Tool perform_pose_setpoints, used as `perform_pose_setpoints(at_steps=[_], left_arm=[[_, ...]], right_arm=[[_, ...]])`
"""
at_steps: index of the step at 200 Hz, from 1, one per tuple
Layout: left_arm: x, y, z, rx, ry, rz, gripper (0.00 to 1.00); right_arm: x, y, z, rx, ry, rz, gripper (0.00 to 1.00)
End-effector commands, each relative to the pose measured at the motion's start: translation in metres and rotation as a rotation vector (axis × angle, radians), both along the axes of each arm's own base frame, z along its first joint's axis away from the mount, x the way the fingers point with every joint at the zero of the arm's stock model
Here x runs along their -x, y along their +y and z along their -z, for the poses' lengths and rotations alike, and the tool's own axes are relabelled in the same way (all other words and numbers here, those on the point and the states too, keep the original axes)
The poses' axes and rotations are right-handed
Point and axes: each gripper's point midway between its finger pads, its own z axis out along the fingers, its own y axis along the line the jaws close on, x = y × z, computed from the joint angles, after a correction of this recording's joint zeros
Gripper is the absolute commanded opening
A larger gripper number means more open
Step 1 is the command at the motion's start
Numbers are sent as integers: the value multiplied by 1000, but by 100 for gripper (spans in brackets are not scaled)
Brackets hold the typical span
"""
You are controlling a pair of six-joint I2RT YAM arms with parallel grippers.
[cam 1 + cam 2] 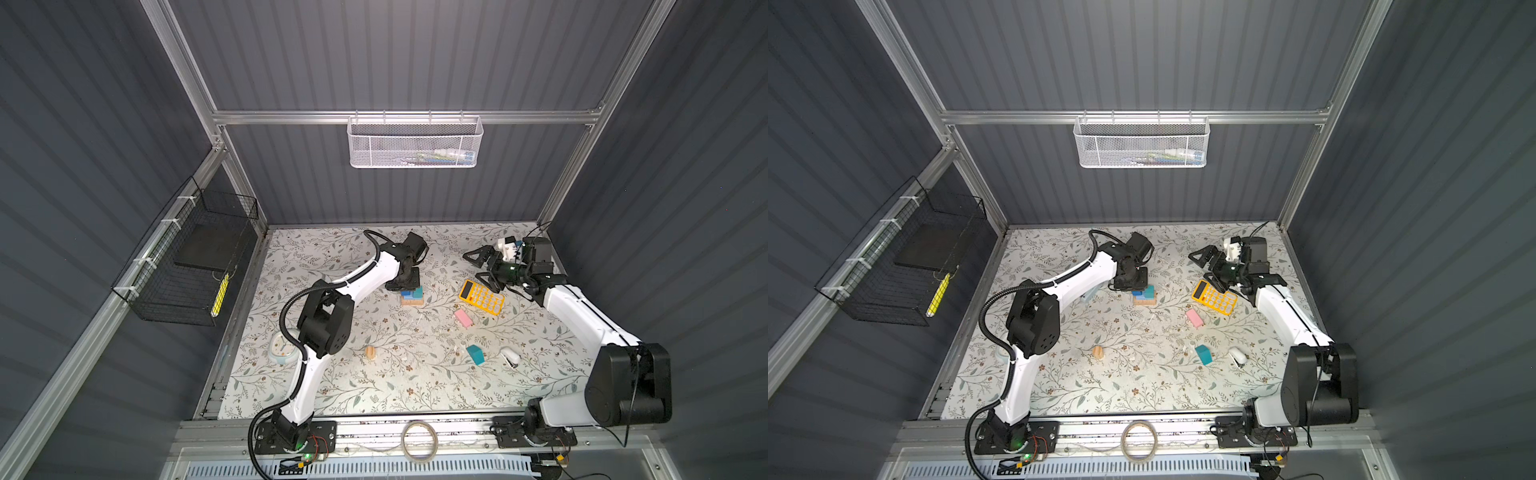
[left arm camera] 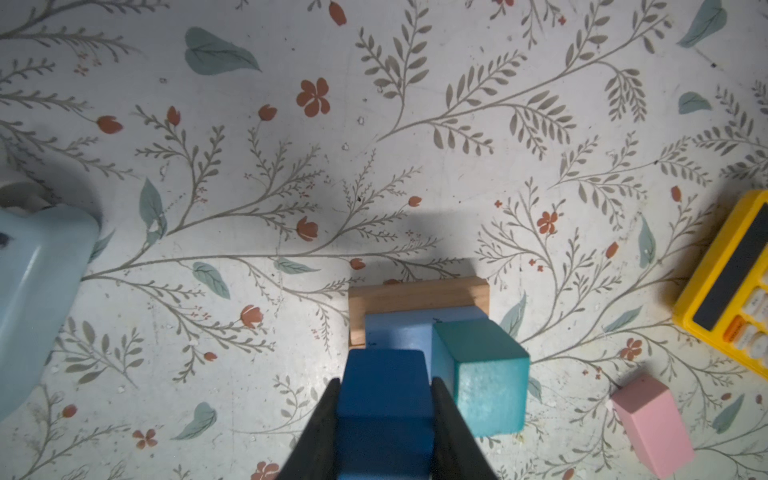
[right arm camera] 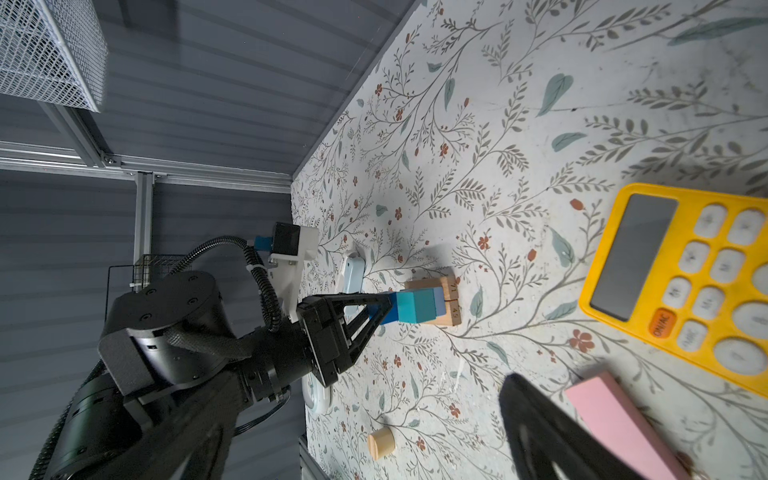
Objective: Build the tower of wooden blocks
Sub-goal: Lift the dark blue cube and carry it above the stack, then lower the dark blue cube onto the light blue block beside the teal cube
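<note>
We have the left gripper [image 2: 384, 395] closed narrowly on the dark blue block [image 2: 382, 372], holding it over the wood block tower [image 1: 412, 296], which stands near the middle of the table, just left of the yellow calculator [image 1: 482, 298]. The tower so far is 2 tan bars [image 2: 415, 293] at the base, a light blue block [image 2: 399, 332] on them, and a teal block [image 2: 482, 382] on that. The dark blue block goes beside the teal one; we cannot tell whether its underside already rests on the light blue block. To do this step well, we judge that we should come down straight, with the dark blue face parallel to the teal face, and stop as soon as it seats. 1 finger sits between the 2 blocks, so we should open only a little and slowly, or it may push the teal block off. Then we lift straight up, with no sideways drift. The right gripper [image 1: 478, 266] hangs wide open and empty above the calculator. The pink block [image 1: 463, 318] and the teal pointed roof piece [image 1: 475, 354] lie loose on the table, well apart from the tower.
</note>
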Motion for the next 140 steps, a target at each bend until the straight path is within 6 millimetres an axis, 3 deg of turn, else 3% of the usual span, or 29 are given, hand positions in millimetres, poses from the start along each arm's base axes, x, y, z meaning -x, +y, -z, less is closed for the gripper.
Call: perform_pose_setpoints(at_steps=[1, 140], left_arm=[[4, -3, 6, -17, 25, 31, 21], [3, -5, 14, -24, 36, 35, 26]], right_arm=[[-5, 1, -9, -16, -19, -5, 99], [-8, 2, -5, -28, -8, -5, 99]])
